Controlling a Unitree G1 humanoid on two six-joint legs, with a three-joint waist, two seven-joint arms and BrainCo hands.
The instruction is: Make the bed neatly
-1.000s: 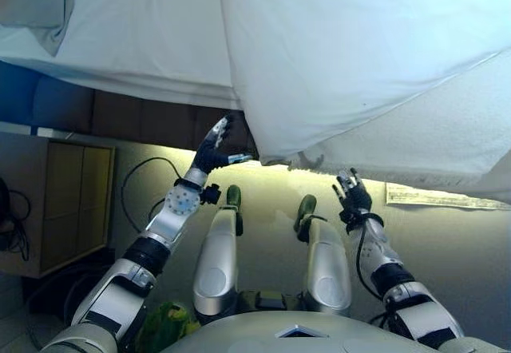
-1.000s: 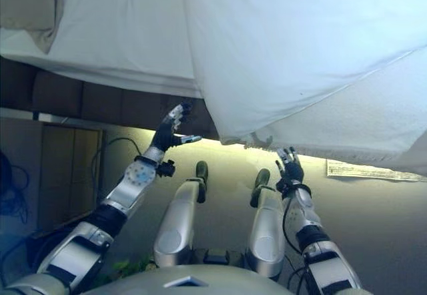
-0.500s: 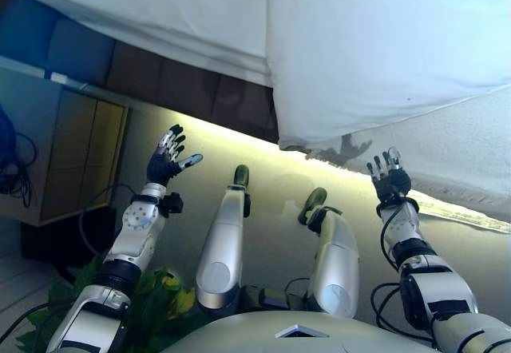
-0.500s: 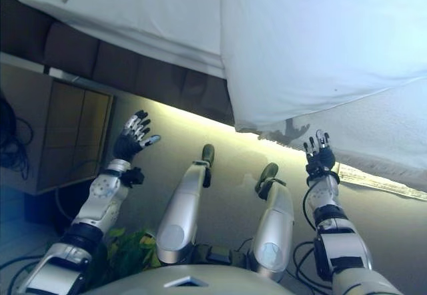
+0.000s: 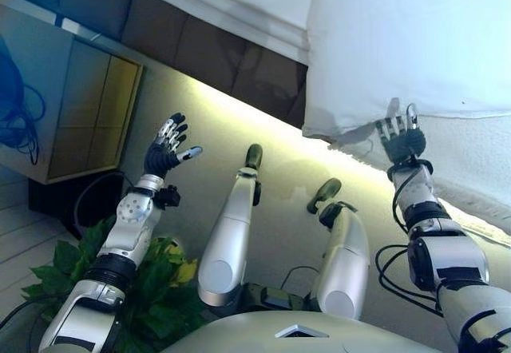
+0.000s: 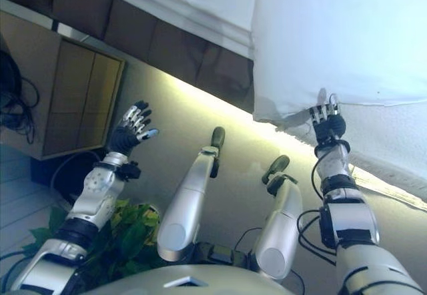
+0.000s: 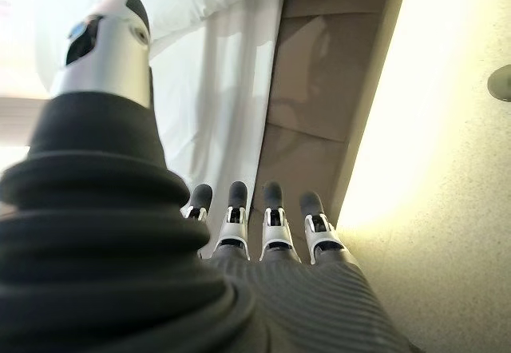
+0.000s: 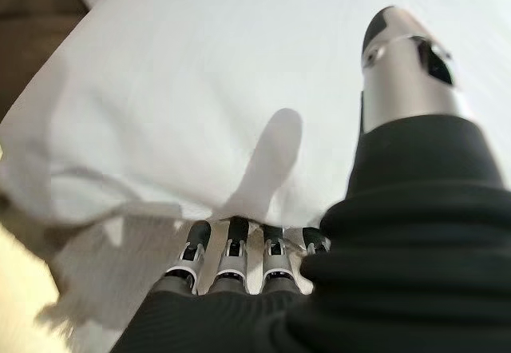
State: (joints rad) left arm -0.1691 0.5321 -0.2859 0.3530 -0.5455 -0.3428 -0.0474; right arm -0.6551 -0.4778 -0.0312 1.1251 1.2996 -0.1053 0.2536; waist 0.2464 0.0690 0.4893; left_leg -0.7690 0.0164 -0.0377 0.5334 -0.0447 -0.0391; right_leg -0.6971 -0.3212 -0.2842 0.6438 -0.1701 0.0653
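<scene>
The bed runs along the top of the eye views. A white duvet hangs over its side, its loose corner by the dark brown bed frame. A white sheet covers the mattress to the left of it. My right hand is open, fingers straight, held right at the duvet's lower hem; its wrist view shows the fingertips close before the duvet. My left hand is open in the air, well left of the duvet corner and holding nothing; beyond it lie the sheet and frame.
A wooden cabinet stands at the left beside the bed. A green plant is low on the left by my left arm. A rougher white layer hangs under the duvet on the right. A pale strip lies on the floor beneath it.
The camera has swung, shifting the whole scene. My left hand has drawn away from the duvet corner to the left. My right hand has moved to the duvet's hem.
</scene>
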